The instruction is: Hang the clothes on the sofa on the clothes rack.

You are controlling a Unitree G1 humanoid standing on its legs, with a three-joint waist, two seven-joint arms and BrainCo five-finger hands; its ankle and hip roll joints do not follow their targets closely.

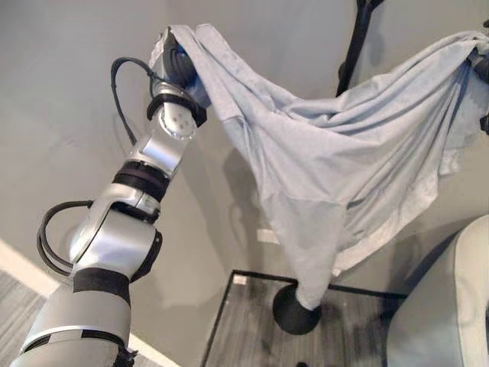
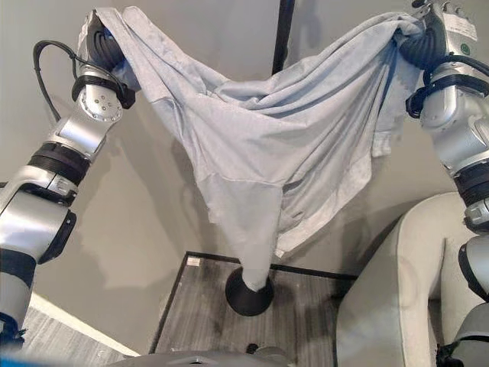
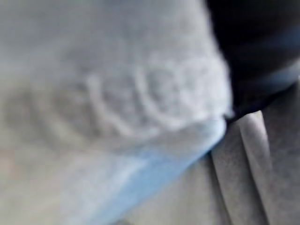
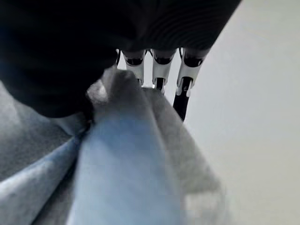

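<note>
- Garment: one pale blue-grey shirt [image 2: 267,153], held up in the air and stretched between the two raised hands, well above the floor. Its middle sags in a deep fold; the lowest hanging part drops to just above the rack's base in the eye views.
- Left hand [image 2: 103,46]: raised high at the left of the scene, draped by the shirt's left end. The cloth covers the fingers; whether they are curled or straight cannot be told. In the left wrist view the cloth lies right against the camera.
- Right hand [image 2: 416,42]: raised high at the right of the scene, at the shirt's right end. In the right wrist view the silver fingers [image 4: 159,70] reach out past the dark cover with a bunch of cloth drawn up against them and the palm; the hand is closed on the shirt.
- Clothes rack: a thin black upright pole [image 2: 284,30] standing beyond the shirt, against the grey wall [image 2: 191,30]; its round black base [image 2: 248,294] sits on the floor, partly hidden by the hanging cloth.
- Floor mat: a grey, dark-edged rectangular mat [image 2: 306,306] under the rack's base.
- Sofa: a light grey upholstered sofa [image 2: 390,306] at the near right, below the right arm and beside the mat.
</note>
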